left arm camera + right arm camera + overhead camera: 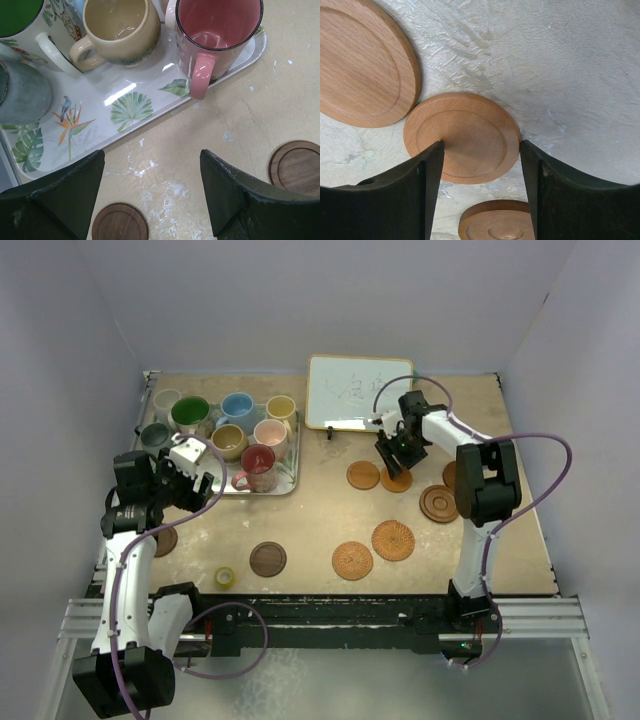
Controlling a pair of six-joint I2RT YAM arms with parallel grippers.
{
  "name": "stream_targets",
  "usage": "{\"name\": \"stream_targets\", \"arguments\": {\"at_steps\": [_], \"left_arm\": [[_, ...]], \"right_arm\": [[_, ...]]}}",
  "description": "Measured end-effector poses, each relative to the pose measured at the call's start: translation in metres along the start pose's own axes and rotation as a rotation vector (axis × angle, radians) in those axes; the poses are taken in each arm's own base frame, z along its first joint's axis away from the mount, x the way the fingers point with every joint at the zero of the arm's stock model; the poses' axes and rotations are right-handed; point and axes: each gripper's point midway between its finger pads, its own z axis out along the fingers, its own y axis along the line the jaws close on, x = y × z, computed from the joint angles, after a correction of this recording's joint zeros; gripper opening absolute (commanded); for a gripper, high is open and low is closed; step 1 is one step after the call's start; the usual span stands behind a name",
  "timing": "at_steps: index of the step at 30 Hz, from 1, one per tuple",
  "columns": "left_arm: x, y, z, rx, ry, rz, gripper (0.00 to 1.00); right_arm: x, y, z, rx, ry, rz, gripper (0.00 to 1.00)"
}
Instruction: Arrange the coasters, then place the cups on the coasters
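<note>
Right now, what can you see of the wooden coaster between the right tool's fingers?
The wooden coaster is a round disc of pale, fine-grained wood with a raised rim and a sunken centre. It seems to lie flat on the table, nothing on it. One finger of the right tool is at its edge, the other over its face. A second coaster sits close beside it.

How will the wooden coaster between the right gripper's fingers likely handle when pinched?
The wooden coaster looks rigid, unlikely to flex. Its smooth rounded rim may slip in the right gripper. Lying flat and thin, it should slide rather than tip.
</note>
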Motion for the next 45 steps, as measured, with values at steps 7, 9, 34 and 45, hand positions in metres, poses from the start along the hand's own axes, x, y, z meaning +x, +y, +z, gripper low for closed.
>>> {"name": "stream_targets", "arguments": {"at_steps": [7, 9, 34, 45], "left_arm": [[0.0, 0.0, 0.0, 0.0, 0.0, 0.0, 0.73], [0.0, 0.0, 0.0, 0.0, -0.001, 0.0, 0.73], [0.004, -0.002, 0.0, 0.002, 0.004, 0.001, 0.73], [0.004, -0.002, 0.0, 0.001, 0.002, 0.003, 0.74]], "right_arm": [[-0.009, 0.011, 0.003, -0.001, 0.004, -0.014, 0.62], [-0.017, 0.016, 0.005, 0.0, -0.001, -0.024, 0.62], [-0.019, 0.059, 0.005, -0.033, 0.031, -0.091, 0.74], [-0.009, 0.055, 0.007, -0.054, 0.043, -0.072, 0.64]]}}
